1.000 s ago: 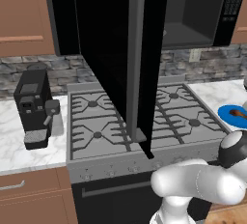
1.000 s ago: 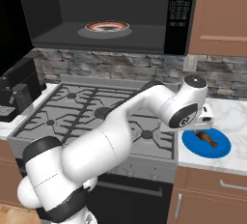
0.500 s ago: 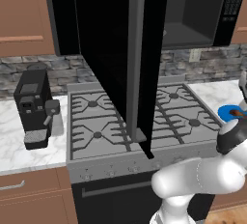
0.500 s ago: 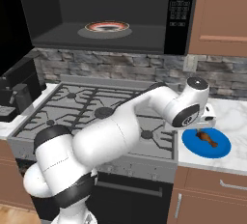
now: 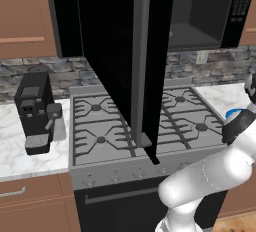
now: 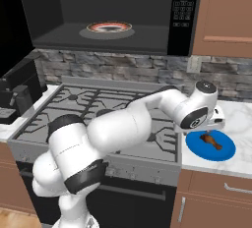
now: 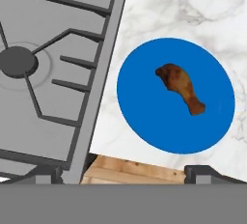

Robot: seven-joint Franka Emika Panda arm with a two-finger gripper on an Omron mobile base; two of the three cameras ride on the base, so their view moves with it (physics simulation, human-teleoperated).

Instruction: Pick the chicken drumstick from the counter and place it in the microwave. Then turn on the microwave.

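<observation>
Hand view gave me the chicken drumstick [image 7: 179, 88] on its blue plate [image 7: 144, 117] on the marble counter [image 7: 193, 6], beyond and between my fingertips [image 7: 44, 174], long axis slanting across their line. The gripper [image 7: 123, 172] hung above, jaws wide apart and empty, the arm stretched rightward past the stove [image 6: 98, 109].

no readable text, labels, or numbers

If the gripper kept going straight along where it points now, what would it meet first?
Probably the round blue plate on the white marble counter, near the brown chicken drumstick. The open gripper looks down on them; exact landing point is unclear.
</observation>
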